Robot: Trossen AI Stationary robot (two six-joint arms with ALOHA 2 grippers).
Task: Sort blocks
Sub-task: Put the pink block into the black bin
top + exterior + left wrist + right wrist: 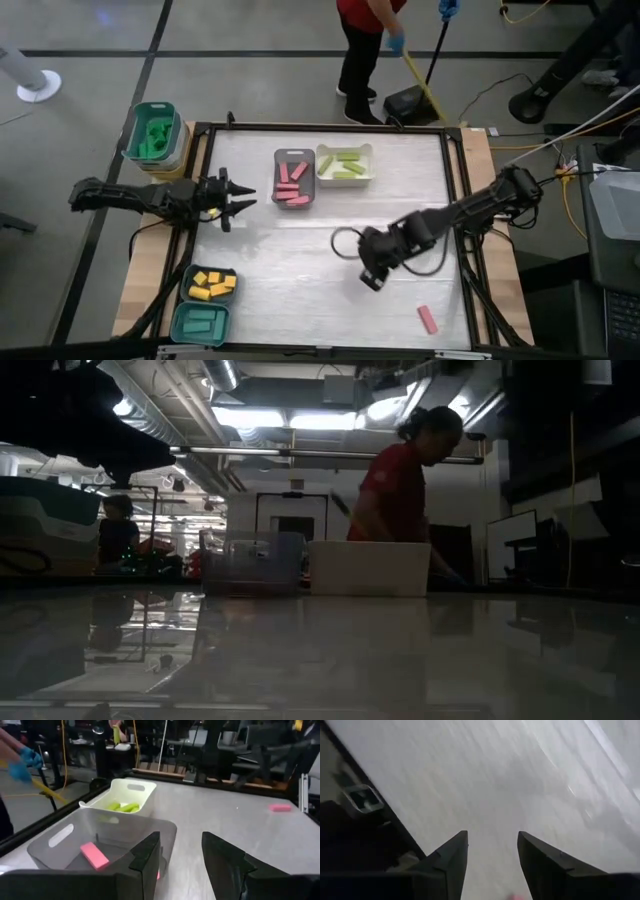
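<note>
From above, my right gripper [372,281] hangs over the bare pale tabletop [300,270], fingers parted and holding nothing. A single small pink bar-shaped block [428,319] lies on the table near it, on the side toward the table's front edge. My own right wrist camera shows only streaked grey table surface between my two dark wedge-shaped fingers [452,860]; that block barely shows there.

My left gripper [238,195] waits at the table's left edge, fingers also apart and empty. Just ahead of it sits a translucent grey plastic bin [100,840] with a cut-out handle, holding smooth pink bars [94,855]. Beyond that stands a glossy white plastic bin [127,795] holding light green bars [122,807].

The overhead view shows a round-cornered teal bin [152,130] of green pieces off the left side of the table and, on the table's front-left corner, a tray with yellow blocks [212,285] and one with teal blocks [203,322].

The table-level view shows both middle bins side by side, and a person in a red top [400,485] behind them.
</note>
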